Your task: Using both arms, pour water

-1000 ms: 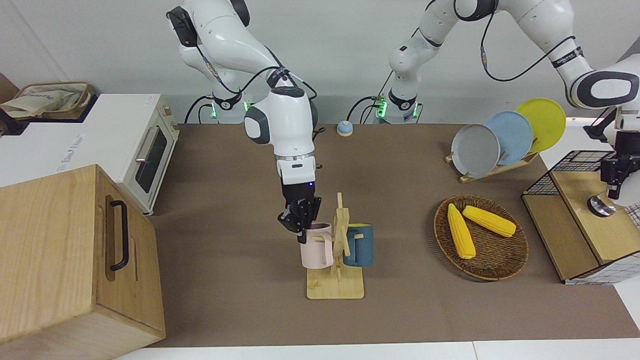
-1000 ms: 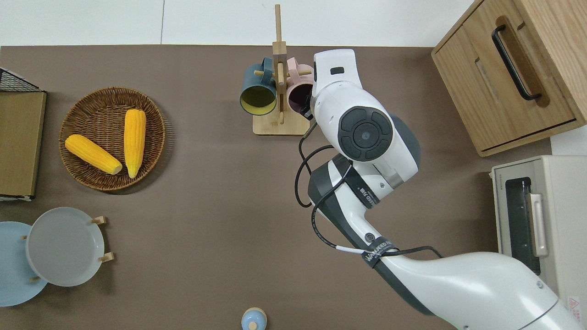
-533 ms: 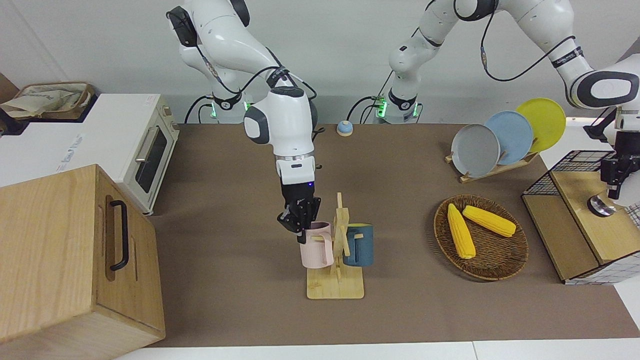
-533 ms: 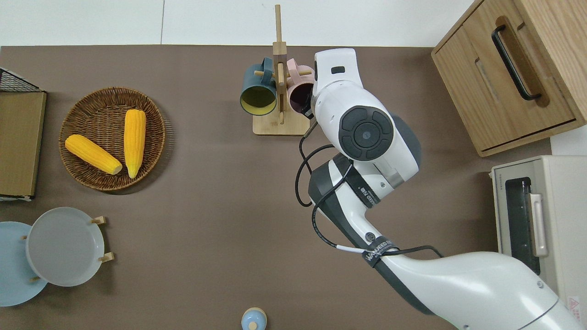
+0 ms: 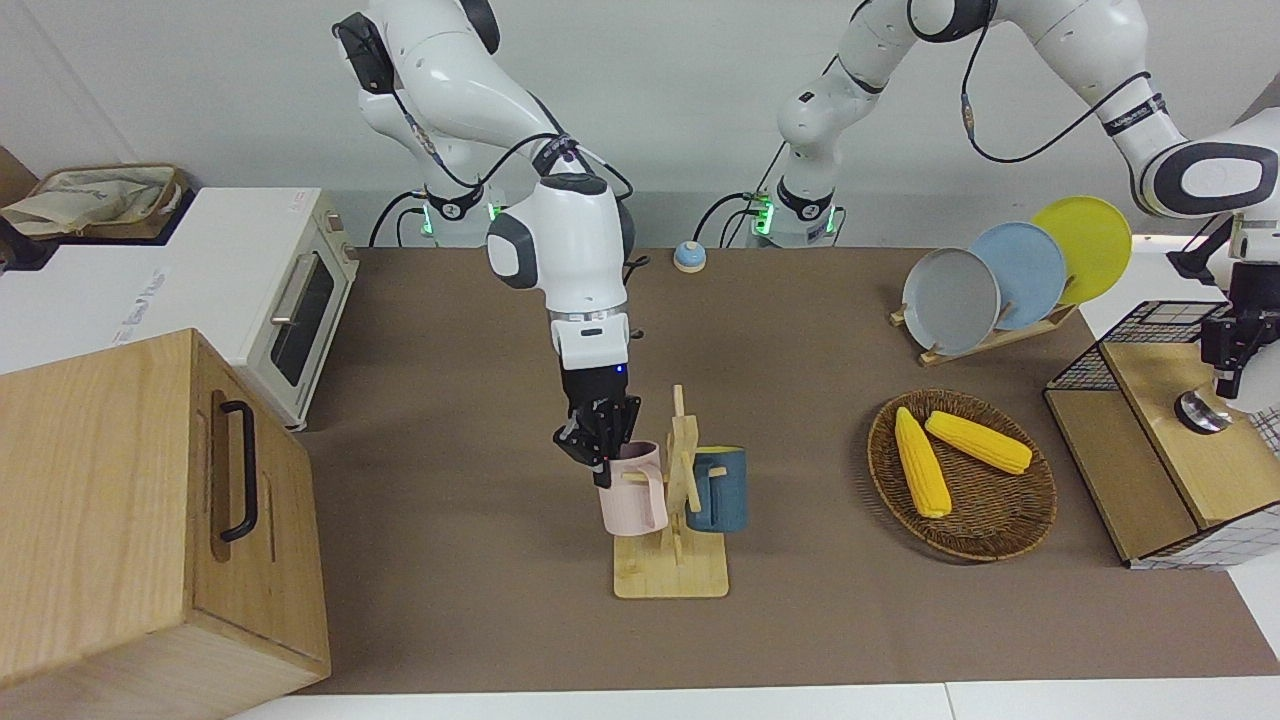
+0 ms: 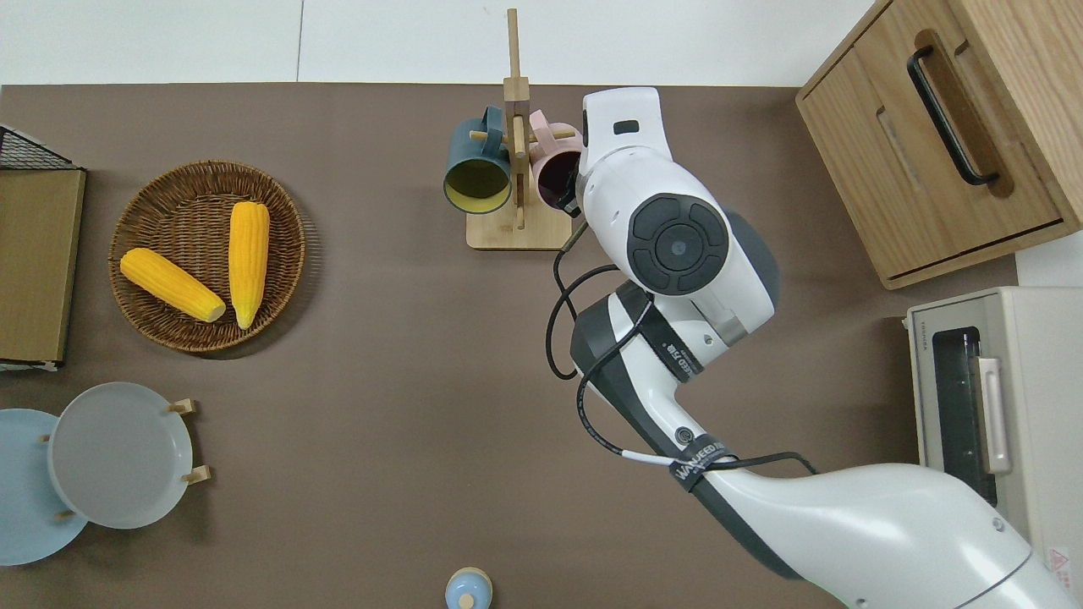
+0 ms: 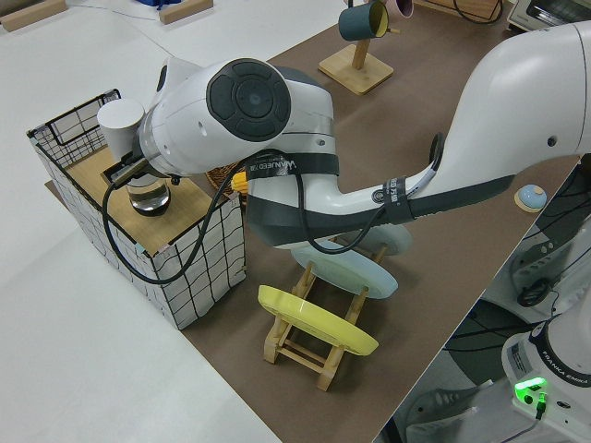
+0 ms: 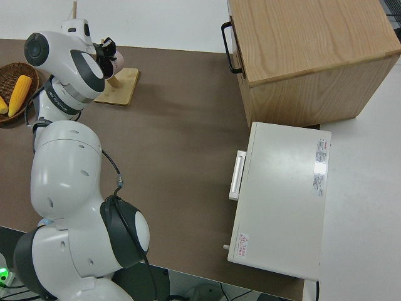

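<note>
— Starting at the right arm's end of the table (image 5: pixel 450 600)?
— Yes. Boxy cabinet (image 5: pixel 110 500) of pale grained wood with a black loop handle. Just beside it, nearer to the robots, a cream oven (image 5: pixel 290 310) with a glass door.
— Then the right arm (image 5: pixel 560 240)?
— Glossy white, rounded, dark grey caps, black cable looped along it. Bent down over the middle of the brown matte table. Right gripper (image 5: pixel 600 470) black, clenched on the rim of a pink mug (image 5: pixel 630 500).
— And the mug itself?
— Smooth, cylindrical, hanging by its handle on a slatted wooden rack (image 5: pixel 672 575) with a flat square base. Blue mug (image 5: pixel 720 495) with a yellow inside on the rack's opposite peg, toward the left arm's end.
— Further along?
— Round woven basket (image 5: pixel 960 555), dark brown, holding two bumpy yellow cobs of corn (image 5: pixel 920 463). Nearer to the robots, three round plates (image 5: pixel 950 300), grey, blue and yellow, leaning in a wooden stand.
— Last?
— Black wire crate (image 5: pixel 1150 330) with a wooden shelf. Left arm (image 5: pixel 1130 100) parked; left gripper (image 5: pixel 1228 380) closed on a white cylindrical object in the crate.
</note>
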Controlling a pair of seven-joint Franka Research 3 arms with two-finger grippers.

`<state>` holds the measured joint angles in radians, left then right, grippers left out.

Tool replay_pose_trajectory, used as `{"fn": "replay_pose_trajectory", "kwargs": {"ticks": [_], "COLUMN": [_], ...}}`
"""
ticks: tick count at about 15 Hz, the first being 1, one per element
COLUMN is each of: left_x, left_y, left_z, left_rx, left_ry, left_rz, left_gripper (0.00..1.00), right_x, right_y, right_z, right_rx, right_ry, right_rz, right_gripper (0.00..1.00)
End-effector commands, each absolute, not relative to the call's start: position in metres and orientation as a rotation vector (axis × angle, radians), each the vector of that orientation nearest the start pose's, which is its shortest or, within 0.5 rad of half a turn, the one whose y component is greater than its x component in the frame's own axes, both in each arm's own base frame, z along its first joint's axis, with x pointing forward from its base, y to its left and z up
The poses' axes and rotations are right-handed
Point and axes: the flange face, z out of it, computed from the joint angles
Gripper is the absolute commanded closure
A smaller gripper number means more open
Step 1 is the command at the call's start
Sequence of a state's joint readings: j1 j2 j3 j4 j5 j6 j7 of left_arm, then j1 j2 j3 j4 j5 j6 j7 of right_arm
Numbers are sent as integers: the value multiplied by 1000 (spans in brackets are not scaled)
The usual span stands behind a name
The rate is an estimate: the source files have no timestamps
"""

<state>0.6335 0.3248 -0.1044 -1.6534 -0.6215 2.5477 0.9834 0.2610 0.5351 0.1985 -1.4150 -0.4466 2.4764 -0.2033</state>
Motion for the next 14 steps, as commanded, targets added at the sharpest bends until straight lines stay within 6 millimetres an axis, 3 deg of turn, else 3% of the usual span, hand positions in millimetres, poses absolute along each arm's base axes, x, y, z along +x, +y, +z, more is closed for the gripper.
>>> {"fn": "replay_pose_trajectory", "kwargs": {"ticks": [1, 14], "left_x": [596, 596], "left_y": [366, 365], "left_z": [492, 493], "left_rx": [-2900, -2900], "left_ry": [0, 1], "left_rz": [-1187, -1190], "left_gripper": [1000, 1000], "right_x": [684, 686], "right_y": [313, 304], "right_z": [442, 455], "right_rx": [-2893, -2901], "right_ry": [-1363, -1334], "right_rz": [-924, -942], "right_gripper": [923, 923]}}
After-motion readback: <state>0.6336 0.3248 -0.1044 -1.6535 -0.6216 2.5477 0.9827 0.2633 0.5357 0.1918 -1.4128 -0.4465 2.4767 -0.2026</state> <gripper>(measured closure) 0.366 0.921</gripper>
